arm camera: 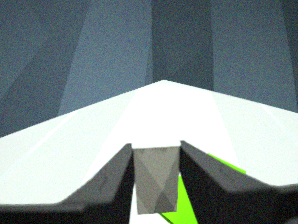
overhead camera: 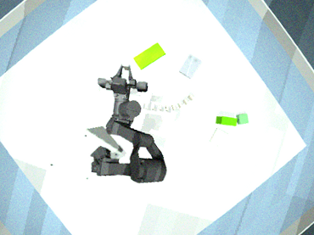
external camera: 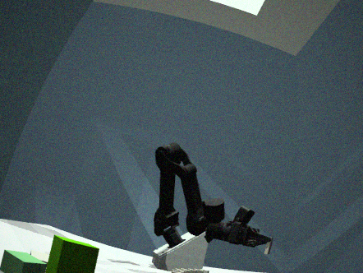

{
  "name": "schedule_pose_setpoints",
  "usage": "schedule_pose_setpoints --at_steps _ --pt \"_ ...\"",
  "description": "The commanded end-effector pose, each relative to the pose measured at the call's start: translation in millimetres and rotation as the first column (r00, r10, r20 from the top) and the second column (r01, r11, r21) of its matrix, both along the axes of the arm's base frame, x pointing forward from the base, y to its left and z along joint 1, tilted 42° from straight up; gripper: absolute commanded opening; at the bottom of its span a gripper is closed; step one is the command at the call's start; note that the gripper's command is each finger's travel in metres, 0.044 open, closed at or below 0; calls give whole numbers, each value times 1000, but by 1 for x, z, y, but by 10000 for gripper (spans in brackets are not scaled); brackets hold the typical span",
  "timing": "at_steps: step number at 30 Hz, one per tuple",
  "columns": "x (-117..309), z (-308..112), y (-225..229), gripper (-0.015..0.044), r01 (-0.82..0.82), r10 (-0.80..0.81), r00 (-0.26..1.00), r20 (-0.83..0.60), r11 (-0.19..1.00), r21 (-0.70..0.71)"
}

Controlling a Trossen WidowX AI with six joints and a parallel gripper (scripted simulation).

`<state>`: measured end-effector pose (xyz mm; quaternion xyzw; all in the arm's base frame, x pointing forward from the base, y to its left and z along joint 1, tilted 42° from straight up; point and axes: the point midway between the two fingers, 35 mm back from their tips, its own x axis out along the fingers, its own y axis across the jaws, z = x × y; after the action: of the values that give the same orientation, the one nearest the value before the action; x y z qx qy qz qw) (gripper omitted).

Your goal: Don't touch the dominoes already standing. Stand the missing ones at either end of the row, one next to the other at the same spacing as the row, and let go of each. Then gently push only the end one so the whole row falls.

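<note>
My gripper is shut on a domino, which shows as a beige-grey block between the fingertips in the wrist view. The gripper reaches outward, nearly level, and holds the domino up in the air, left of the row in the top view. The row of small pale standing dominoes curves from beside the arm up to the right in the top view. The part of the row nearest the arm is washed out there. Only its tops show at the bottom edge of the exterior view.
A flat lime-green board lies beyond the gripper. A pale grey plate lies behind the row. A green block and a paler green cube are right of the row in the top view.
</note>
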<state>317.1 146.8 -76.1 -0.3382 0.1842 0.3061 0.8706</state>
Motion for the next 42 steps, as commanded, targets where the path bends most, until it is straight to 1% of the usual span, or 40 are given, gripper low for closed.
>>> schedule_pose_setpoints --at_steps 1,14,27,39,42 --pt "2 -7 -5 107 -9 9 1000 -3 1000 -8" --pt "8 -46 -39 107 -42 42 999 -28 999 -23" --pt "2 -84 -72 107 -72 71 997 -38 997 -17" --pt "2 -86 -74 107 -74 73 997 -38 997 -17" --pt "2 -86 -74 186 -74 73 997 -38 997 -17"
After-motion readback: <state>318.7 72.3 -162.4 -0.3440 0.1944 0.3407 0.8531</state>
